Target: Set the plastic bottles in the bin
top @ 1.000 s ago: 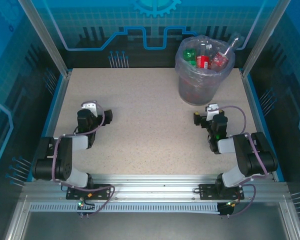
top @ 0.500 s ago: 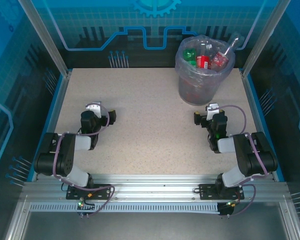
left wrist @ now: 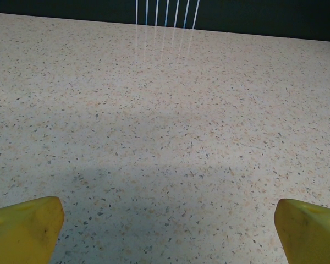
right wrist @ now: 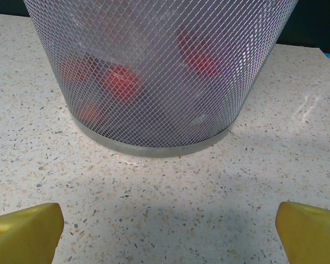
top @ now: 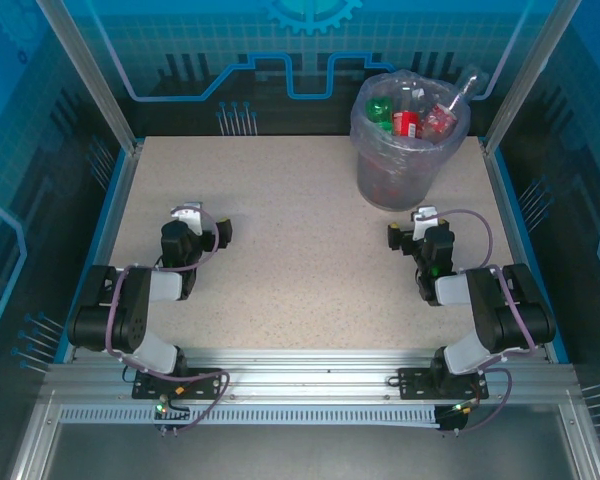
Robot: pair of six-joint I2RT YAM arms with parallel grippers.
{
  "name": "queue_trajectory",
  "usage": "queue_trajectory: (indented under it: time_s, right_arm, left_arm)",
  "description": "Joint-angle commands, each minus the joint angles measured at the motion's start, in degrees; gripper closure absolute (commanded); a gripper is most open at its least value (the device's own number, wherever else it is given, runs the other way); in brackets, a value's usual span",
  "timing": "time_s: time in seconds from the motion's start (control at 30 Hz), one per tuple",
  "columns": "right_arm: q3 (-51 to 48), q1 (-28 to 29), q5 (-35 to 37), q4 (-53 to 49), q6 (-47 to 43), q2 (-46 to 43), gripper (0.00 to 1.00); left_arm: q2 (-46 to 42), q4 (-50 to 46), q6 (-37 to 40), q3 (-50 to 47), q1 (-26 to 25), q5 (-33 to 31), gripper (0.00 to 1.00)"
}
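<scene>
Left tool point(left wrist: 166, 223) and right tool point(right wrist: 166, 223) were fully open, empty; plastic bottles point(top: 408, 120) lay inside the bin point(top: 392, 185)

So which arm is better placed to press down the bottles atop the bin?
Right, probably. The right gripper sits open just in front of the bin, facing its mesh wall; the left gripper is open across the table, facing bare surface.

Mesh bin point(right wrist: 154, 66) on speckled table point(right wrist: 154, 209), red bottles point(right wrist: 121, 82) inside, jaws wide apart
</scene>
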Motion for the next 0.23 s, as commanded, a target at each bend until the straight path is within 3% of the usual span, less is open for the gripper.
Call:
queue_trajectory:
  time_s: [0.0, 0.2]
  right_arm:
    - [1.4, 0.2, 0.9, 0.4, 0.1, 0.2, 0.0]
    - [1.0, 0.2, 0.9, 0.9, 0.0, 0.2, 0.0]
  left_arm:
    - [0.5, 1.9, 1.1, -0.7, -0.1, -0.6, 0.01]
    - [0.5, 1.9, 1.2, -0.8, -0.1, -0.6, 0.01]
